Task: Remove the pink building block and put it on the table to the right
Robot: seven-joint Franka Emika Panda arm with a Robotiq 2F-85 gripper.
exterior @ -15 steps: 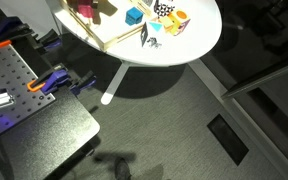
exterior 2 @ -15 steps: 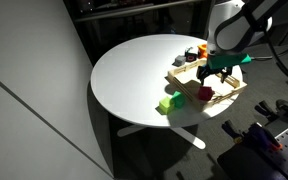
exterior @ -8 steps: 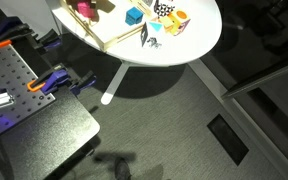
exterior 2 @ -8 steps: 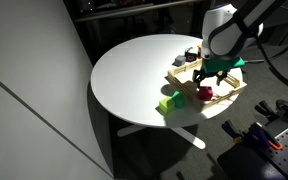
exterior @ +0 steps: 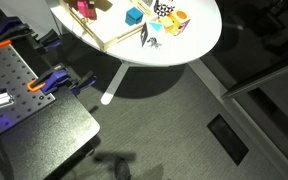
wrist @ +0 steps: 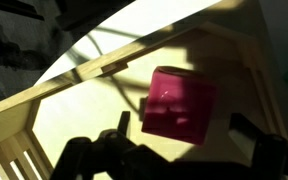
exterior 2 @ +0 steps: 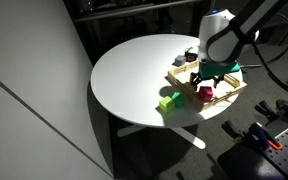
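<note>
Inside the wooden tray (wrist: 44, 95), the pink building block (wrist: 179, 103) sits on the pale floor, near a corner where two rails meet. The gripper (wrist: 181, 125) hangs over it with its jaws spread wide. One dark finger (wrist: 121, 125) stands on each side of the block, and no contact with it shows, so it holds nothing. In an exterior view the block (exterior 2: 205, 93) lies in the tray (exterior 2: 182, 87) just below the gripper (exterior 2: 206, 80), on the round white table (exterior 2: 134, 65). Green blocks (exterior 2: 169, 102) rest on the tabletop just beside the tray. A blue cube (exterior: 134, 16) and an orange-yellow toy (exterior: 176, 20) lie beyond the tray's other side.
</note>
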